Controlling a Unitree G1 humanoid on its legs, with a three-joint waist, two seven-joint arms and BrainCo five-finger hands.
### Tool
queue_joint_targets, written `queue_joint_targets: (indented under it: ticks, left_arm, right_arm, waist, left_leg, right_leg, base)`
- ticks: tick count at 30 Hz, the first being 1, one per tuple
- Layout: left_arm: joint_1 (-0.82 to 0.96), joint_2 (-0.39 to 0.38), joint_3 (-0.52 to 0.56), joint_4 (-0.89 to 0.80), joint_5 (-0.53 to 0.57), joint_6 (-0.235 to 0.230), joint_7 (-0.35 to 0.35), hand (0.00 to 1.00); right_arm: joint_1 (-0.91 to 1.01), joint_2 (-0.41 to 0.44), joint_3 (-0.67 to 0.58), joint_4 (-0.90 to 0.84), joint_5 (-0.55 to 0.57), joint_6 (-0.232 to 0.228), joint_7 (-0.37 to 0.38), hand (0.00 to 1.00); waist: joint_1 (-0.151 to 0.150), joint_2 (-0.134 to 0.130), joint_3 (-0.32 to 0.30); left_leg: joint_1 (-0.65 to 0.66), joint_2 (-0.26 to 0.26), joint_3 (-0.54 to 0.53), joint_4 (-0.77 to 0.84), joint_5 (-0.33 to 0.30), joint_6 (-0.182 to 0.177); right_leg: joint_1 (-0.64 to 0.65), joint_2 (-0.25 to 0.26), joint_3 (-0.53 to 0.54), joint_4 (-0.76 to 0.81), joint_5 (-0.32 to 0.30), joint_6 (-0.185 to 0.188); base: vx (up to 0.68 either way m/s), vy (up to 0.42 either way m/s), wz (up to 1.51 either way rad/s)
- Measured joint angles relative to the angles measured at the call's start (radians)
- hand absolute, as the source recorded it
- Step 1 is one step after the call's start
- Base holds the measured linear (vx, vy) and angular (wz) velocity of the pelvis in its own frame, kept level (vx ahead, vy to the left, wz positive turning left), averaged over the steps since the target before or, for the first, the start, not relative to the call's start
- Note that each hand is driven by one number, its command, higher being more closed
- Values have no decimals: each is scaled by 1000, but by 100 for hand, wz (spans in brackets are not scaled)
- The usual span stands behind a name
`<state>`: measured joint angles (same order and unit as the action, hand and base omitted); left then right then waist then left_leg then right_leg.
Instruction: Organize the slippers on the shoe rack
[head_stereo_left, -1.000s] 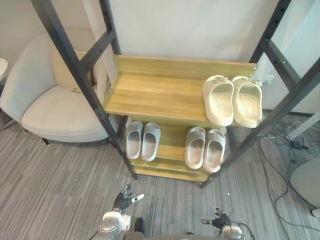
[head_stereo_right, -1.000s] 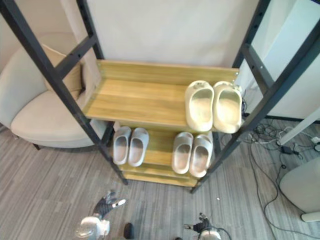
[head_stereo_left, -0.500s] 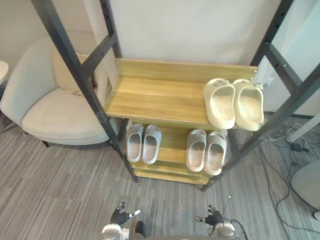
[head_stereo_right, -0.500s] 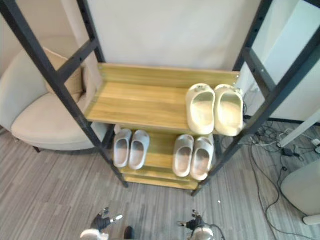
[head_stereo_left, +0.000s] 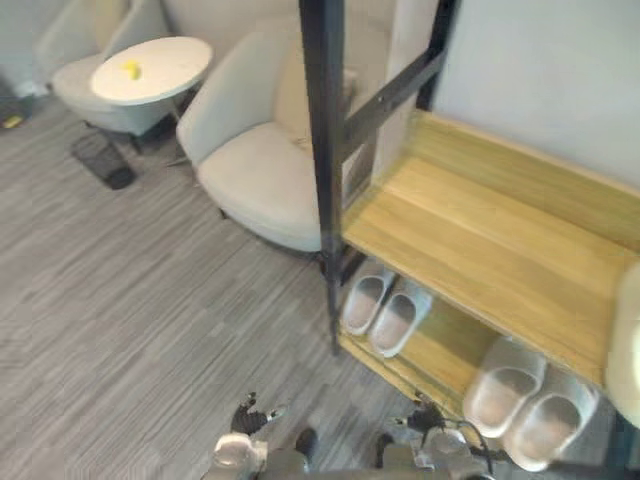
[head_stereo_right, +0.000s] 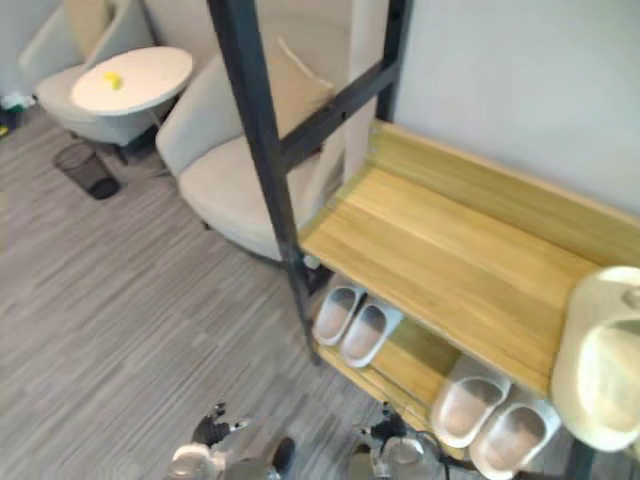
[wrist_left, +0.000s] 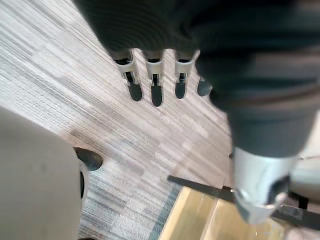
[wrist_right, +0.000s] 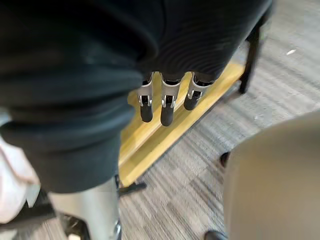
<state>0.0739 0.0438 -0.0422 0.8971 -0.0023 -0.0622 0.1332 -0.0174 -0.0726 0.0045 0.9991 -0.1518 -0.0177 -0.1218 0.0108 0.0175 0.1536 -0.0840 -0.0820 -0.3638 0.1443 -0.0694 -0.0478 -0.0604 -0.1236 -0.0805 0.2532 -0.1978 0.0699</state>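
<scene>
The wooden shoe rack (head_stereo_left: 480, 240) with black posts stands at the right. On its lower shelf lie two light grey pairs of slippers (head_stereo_left: 386, 305). A cream pair (head_stereo_right: 606, 362) rests on the right end of the upper shelf, cut off by the edge. My left hand (head_stereo_left: 247, 420) hangs low above the grey floor with its fingers (wrist_left: 156, 90) straight and nothing in it. My right hand (head_stereo_left: 424, 428) hangs near the rack's front rail, its fingers (wrist_right: 167, 107) straight and holding nothing.
A pale armchair (head_stereo_left: 262, 170) stands just left of the rack. Further left are a round white table (head_stereo_left: 150, 68) with a small yellow thing on it, a second chair and a black wire basket (head_stereo_left: 100, 158). Grey striped floor lies in front.
The camera has swung to the left, so the rack now sits at the right and the second chair and whole table have come into view. Both hands still hang low, holding nothing.
</scene>
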Motion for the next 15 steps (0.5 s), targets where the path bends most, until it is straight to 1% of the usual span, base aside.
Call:
queue_joint_targets:
  ticks: [1,2,3,4,5,6,7,8,9,10,11,12,13,14,15]
  left_arm:
    - [-7,-7,7,-5,0,0,0,0]
    - [-11,-7,5,-9,0,0,0,0]
    - [-14,-9,2,-11,0,1,0,0]
    - [-18,-10,-7,-17,0,2,0,0]
    - [-31,-8,-26,-15,1,7,0,0]
    - [-33,-8,-26,-15,1,9,0,0]
    - [-34,-6,-27,-17,2,9,0,0]
    - [-34,0,-50,-26,3,9,1,0]
    - [-35,3,-61,-27,3,9,1,0]
    - [-42,6,-70,-33,11,9,1,0]
    - [-49,5,-71,-30,25,11,0,0]
    - [-52,4,-70,-24,29,12,0,0]
    - [-48,3,-70,-15,39,14,0,0]
    - [-43,8,-76,-10,41,14,0,0]
    - [-42,16,-82,-4,42,13,0,0]
  right_arm:
    - [-1,12,-4,0,0,0,-4,0]
    - [-2,16,-11,0,2,1,-8,0]
    - [-3,18,-16,0,3,0,-9,0]
    - [-14,21,-34,-1,6,0,-14,0]
    - [-24,21,-41,-3,20,1,-20,0]
    - [-24,22,-41,-3,27,1,-20,0]
    - [-25,21,-42,-3,37,2,-19,0]
    - [-7,22,-43,-7,42,2,-20,0]
    - [-3,22,-43,-8,43,2,-19,0]
    - [-1,28,-45,-7,43,1,-18,0]
    - [-4,34,-51,-5,43,1,-17,0]
    - [-6,31,-56,-13,43,2,-16,0]
    - [-3,30,-73,-31,43,3,-15,0]
    - [5,38,-75,-38,42,3,-14,0]
    - [13,39,-75,-41,42,2,-14,0]
  waist:
    - [0,-8,6]
    - [0,-13,10]
    - [-1,-19,13]
    - [-4,-17,16]
    - [-11,-15,27]
    - [-10,-17,28]
    - [-10,-22,31]
    - [-15,-27,29]
    - [-15,-27,28]
    - [-19,-30,25]
    - [-25,0,26]
    - [-27,3,33]
    - [-26,-3,42]
    - [-27,-19,38]
    - [-31,-24,30]
  left_leg:
    - [-6,0,20,19,2,-9]
    - [-9,5,64,19,7,-16]
    - [-19,14,124,18,6,-14]
    - [-40,45,288,24,-9,14]
    - [-80,106,561,86,-45,47]
    - [-90,108,586,101,-43,47]
    - [-99,102,610,125,-30,57]
    - [-114,75,612,132,-10,74]
    - [-114,64,602,115,-1,79]
    - [-101,44,623,46,16,92]
    - [-100,111,770,125,-94,123]
    - [-104,127,798,143,-106,109]
    - [-79,100,774,122,-89,108]
    - [-26,48,744,18,-36,121]
    - [-6,26,721,-38,-5,127]
  right_leg:
    - [23,-5,-38,-2,0,0]
    - [34,-8,-64,-4,0,0]
    - [37,-11,-85,-6,0,0]
    - [37,-10,-122,-6,-3,-4]
    - [38,-9,-171,11,-17,-12]
    - [37,-13,-176,17,-18,-11]
    - [37,-17,-185,26,-23,-8]
    - [59,-31,-205,8,-30,-6]
    - [69,-37,-217,-7,-31,-5]
    - [80,-72,-270,-40,-29,1]
    - [87,-66,-313,-27,-32,12]
    - [96,-62,-328,-19,-36,19]
    - [117,-69,-338,-15,-37,19]
    - [134,-88,-343,-27,-37,18]
    - [138,-94,-342,-32,-36,17]
  base:
    - [78,-61,96]
    - [40,-36,83]
    - [15,-12,69]
    - [-9,13,96]
    - [-21,28,86]
    - [-23,42,80]
    - [-17,52,84]
    - [-14,70,93]
    - [-16,116,113]
    - [-1,167,95]
    - [32,153,92]
    - [33,96,74]
    - [-3,107,69]
    - [-34,110,81]
    - [-23,108,83]
